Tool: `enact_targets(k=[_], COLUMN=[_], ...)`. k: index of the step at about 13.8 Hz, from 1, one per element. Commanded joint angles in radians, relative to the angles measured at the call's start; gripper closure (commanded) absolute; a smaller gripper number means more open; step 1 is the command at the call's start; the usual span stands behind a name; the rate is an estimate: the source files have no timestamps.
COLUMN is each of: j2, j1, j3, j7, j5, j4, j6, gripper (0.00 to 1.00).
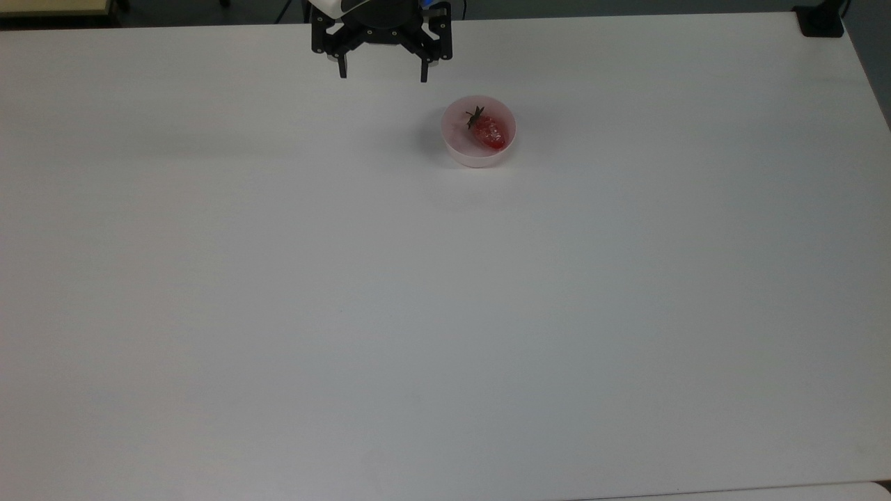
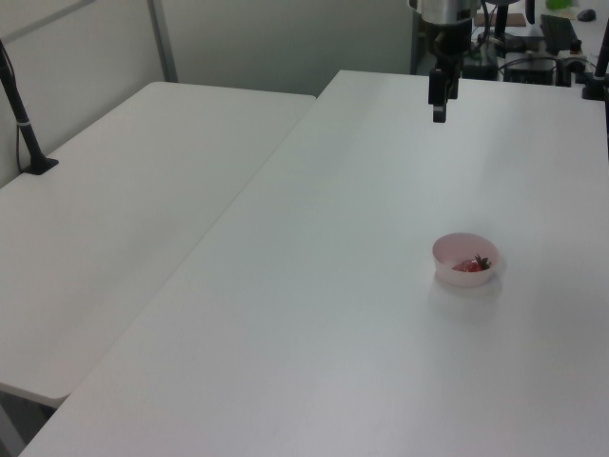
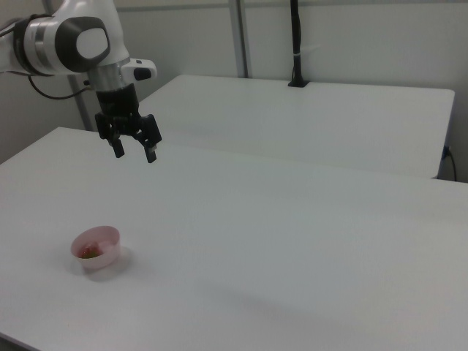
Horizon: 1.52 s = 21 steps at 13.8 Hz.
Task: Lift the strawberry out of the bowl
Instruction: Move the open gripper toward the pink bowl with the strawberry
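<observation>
On the white table [image 1: 278,278], the strawberry [image 1: 489,131] is seen lying in the pale pink bowl [image 1: 456,142], its green cap toward the top view's upper left. The gripper [image 1: 383,72] is held high and well apart from the bowl, pointing downward, probably so that a descent can be lined up. Its fingers are spread wide; nothing is held or touched.
</observation>
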Motion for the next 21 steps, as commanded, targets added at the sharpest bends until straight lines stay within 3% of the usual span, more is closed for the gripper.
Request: enact_targets(k=[1,9,14,21], j2=[0.002,0.003,0.047,0.081], j1=[0.005,0.008,0.070,0.188], j3=[-0.006,-0.011,0.006,0.008], j7=[-0.002,-0.014,-0.039,-0.043], j5=[0.006,0.009,0.006,0.008], j4=[0.020,0.020,-0.009,-0.217], j6=[-0.051,-0.053,-0.051,0.047], gripper=[0.00,0.00,0.00,0.02])
